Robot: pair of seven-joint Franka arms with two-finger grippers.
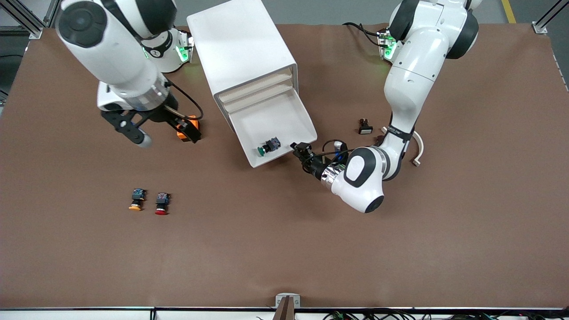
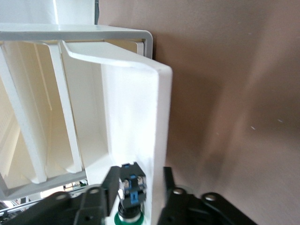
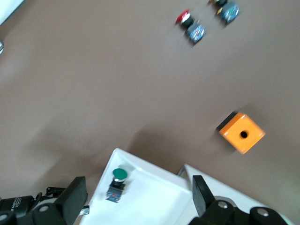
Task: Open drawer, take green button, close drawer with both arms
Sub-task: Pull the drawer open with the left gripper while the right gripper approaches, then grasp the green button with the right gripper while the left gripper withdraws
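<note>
The button [image 1: 268, 146] lies in the pulled-out drawer [image 1: 284, 116] just ahead of the left claw [image 1: 298, 151], whose 2 fingers stand apart, having just let go of the drawer's front edge, while the right claw [image 1: 165, 129], fingers apart, moves toward the button.

the front view looks down from high across the table [image 1: 284, 249] at both robot bases. the left wrist view sits close against the open drawer [image 2: 159, 136], looking into it. the right wrist view looks down from higher; all three share the drawer [image 1: 271, 129] and its button [image 3: 117, 180].
</note>
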